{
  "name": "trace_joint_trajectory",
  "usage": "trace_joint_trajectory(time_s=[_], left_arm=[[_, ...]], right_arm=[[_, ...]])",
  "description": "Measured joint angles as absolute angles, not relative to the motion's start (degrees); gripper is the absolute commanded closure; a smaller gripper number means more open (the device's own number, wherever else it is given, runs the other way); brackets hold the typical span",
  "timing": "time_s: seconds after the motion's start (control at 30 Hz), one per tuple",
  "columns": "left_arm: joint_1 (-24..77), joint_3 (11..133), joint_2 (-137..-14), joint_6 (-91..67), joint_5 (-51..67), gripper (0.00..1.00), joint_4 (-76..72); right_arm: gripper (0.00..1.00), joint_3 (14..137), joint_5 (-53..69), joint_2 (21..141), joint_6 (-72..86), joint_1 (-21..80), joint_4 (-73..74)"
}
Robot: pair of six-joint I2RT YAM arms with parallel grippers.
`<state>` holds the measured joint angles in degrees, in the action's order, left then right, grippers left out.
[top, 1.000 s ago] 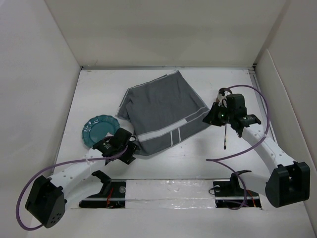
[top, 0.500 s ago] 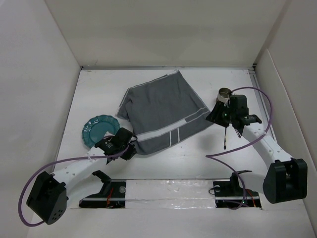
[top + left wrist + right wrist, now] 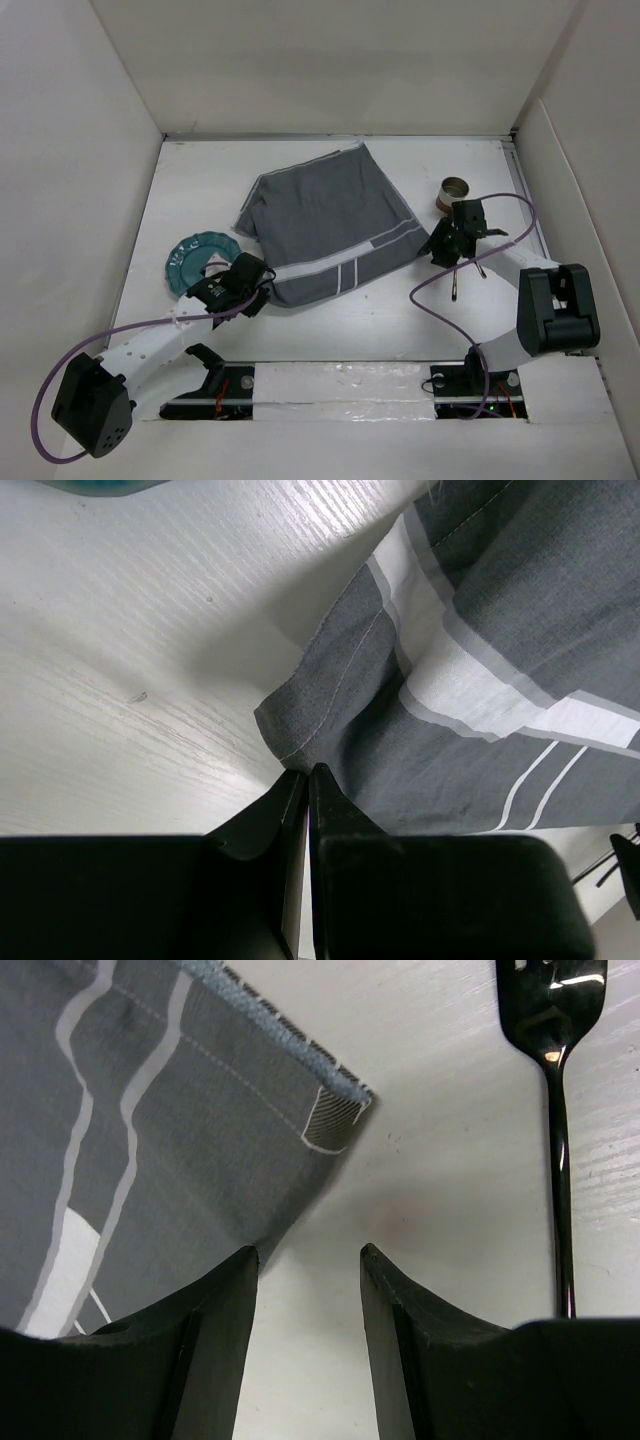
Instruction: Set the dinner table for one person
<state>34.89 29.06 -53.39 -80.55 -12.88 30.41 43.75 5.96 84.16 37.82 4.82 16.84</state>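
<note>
A dark grey cloth mat with white stripes lies skewed on the white dinner table. My left gripper sits at the mat's near left corner. In the left wrist view its jaws are shut, pinching that corner of the mat, which rises slightly off the table. My right gripper is low at the mat's right corner. The right wrist view shows it open over bare table, with the mat's corner ahead of the gap between its fingers. A dark fork lies to the right.
A teal scalloped plate sits left of the mat, close to my left wrist. A small round cup stands behind my right gripper. The fork lies near the right arm. White walls enclose the table on three sides.
My left gripper has shut on the mat's near corner. The right arm has dropped and folded in toward the mat's right corner, and its jaws have opened wider.
</note>
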Motion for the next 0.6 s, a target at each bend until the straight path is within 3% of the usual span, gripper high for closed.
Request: trace_joint_trajectory(time_s=[0.13,0.4,0.5,0.6], left_arm=[[34.9,29.1,-53.4,-78.2,-13.3,1.0,30.2],[34.3,29.1,-53.1,-74.7,-12.6,1.0,29.7],[33.1,29.1,-52.5,-72.8,-12.4,1.0,29.3],[32.2,29.1,-52.3,-71.3,-12.4,1.0,28.7]], right_arm=[[0.49,43.8,4.8,86.1,40.6,4.9,14.9],[0.63,47.3,2.4,90.0,46.3,5.6,15.6],[0.7,49.7,1.4,92.1,48.3,5.7,17.1],[0.85,51.8,0.3,93.8,50.0,6.1,18.9]])
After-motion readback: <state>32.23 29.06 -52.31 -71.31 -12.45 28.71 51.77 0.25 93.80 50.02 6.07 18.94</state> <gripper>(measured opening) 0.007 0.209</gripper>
